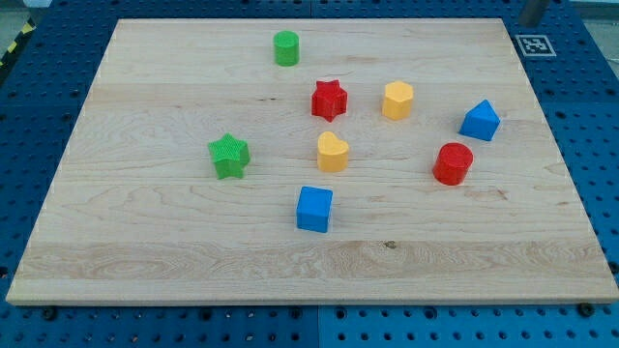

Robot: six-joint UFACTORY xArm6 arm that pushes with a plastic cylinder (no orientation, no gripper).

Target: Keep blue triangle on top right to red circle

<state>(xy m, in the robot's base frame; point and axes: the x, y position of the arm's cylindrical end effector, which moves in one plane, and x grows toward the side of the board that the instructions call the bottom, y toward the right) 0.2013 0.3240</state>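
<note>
The blue triangle (480,121) lies on the wooden board at the view's right. The red circle (453,163) stands just below and a little to the left of it, with a small gap between them. So the blue triangle is up and to the right of the red circle. My tip does not show on the board; only a grey piece of the arm (533,11) shows at the view's top right corner, off the board.
Other blocks on the board (145,242): green circle (286,47), red star (329,100), yellow hexagon (397,100), yellow heart (332,153), green star (229,156), blue cube (314,209). A marker tag (533,44) lies beyond the top right corner.
</note>
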